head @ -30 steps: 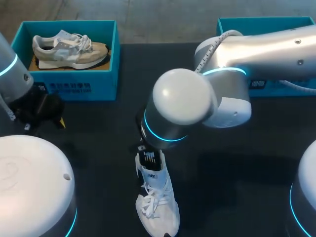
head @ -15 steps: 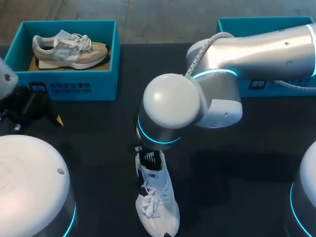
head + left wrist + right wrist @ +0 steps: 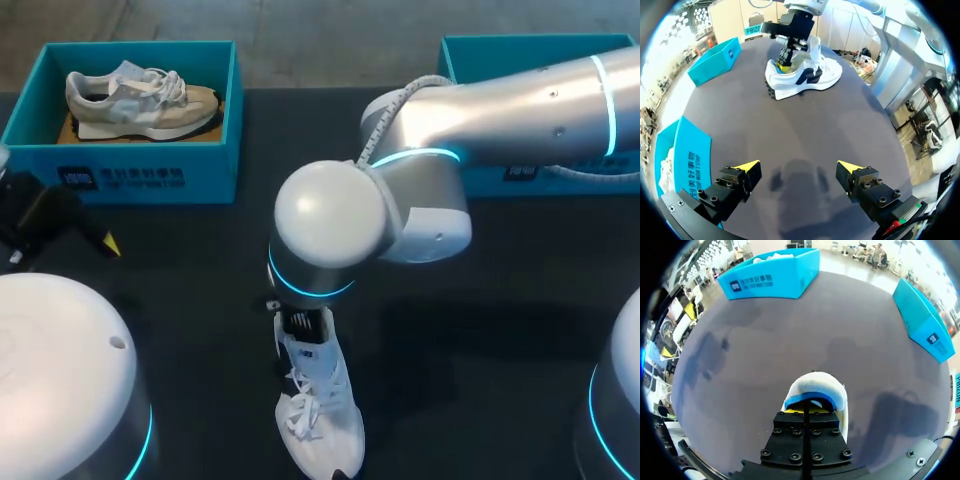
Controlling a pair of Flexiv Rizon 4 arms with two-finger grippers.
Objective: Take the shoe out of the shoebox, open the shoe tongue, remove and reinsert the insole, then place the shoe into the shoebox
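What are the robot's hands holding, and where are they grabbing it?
Left gripper: open, holding nothing. Right gripper: shut, reaching down inside the white shoe at its heel opening; whether it pinches anything there cannot be told.

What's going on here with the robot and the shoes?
A robot arm is working on a white shoe standing on the dark table. Its right claw is down in the shoe's heel opening, closed; what it pinches, if anything, is hidden. The left claw hangs open over bare table, holding nothing. A beige shoe sits in the blue shoebox at left; a second blue box stands at right.
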